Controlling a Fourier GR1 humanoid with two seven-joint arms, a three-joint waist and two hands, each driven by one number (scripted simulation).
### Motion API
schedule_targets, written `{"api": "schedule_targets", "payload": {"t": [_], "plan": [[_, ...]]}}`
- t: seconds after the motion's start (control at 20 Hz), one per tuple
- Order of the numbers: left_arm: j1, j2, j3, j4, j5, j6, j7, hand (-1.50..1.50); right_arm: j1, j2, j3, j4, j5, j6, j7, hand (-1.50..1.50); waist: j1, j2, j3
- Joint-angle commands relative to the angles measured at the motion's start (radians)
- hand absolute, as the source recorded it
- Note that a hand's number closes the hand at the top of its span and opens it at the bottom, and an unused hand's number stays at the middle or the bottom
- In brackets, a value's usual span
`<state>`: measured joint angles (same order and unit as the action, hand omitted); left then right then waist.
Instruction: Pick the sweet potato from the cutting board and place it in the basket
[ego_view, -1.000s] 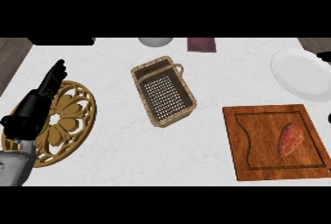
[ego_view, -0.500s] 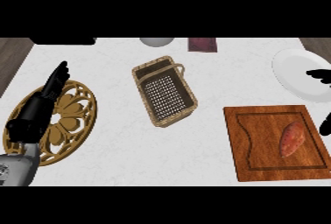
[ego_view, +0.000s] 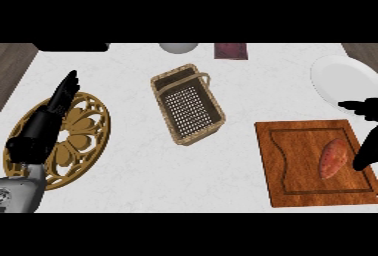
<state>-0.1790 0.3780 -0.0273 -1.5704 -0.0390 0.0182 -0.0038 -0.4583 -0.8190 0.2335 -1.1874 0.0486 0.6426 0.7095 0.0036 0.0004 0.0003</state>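
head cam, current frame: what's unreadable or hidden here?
- Right hand: cut off by the head view's right edge; only dark fingers show, so open or shut is unclear.
- Sweet potato: whether the fingers touch it cannot be told.
- White plate: partly cut by the right edge and overlapped by the right hand.
- Grey round object and dark red object: clipped at the top, identity unclear.
- Round wooden trivet: partly covered by the left hand.

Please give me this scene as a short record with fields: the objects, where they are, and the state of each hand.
target: orange sweet potato, lying on brown wooden cutting board
goal: woven wicker basket, holds nothing, left of board
right hand: black right hand, open, at board's right edge, not holding potato
left hand: black left hand, open, over round golden trivet
other: white plate, behind board
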Motion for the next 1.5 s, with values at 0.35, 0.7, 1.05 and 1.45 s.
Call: {"api": "schedule_targets", "payload": {"t": [0.35, 0.7, 1.05, 1.45], "plan": [[-0.043, -0.033, 0.048, 0.014, -0.04, -0.035, 0.03, 0.0, 0.14, 0.106, -0.065, 0.005, 0.21, -0.089, -0.152, -1.5, -0.006, -0.001, 0.0], [0.007, -0.041, 0.079, -0.04, -0.049, -0.088, 0.026, 0.0, 0.134, 0.146, -0.115, 0.046, 0.337, -0.092, -0.22, -1.5, -0.001, 0.0, 0.0], [0.002, -0.086, 0.1, -0.005, -0.097, -0.074, -0.01, 0.0, 0.155, 0.227, -0.186, -0.039, 0.351, -0.052, -0.13, -1.5, -0.003, -0.001, 0.0], [-0.043, -0.108, 0.115, 0.054, -0.107, -0.112, -0.021, 0.0, 0.205, 0.265, -0.221, -0.032, 0.418, -0.027, -0.173, -1.5, -0.006, -0.001, 0.0]]}}
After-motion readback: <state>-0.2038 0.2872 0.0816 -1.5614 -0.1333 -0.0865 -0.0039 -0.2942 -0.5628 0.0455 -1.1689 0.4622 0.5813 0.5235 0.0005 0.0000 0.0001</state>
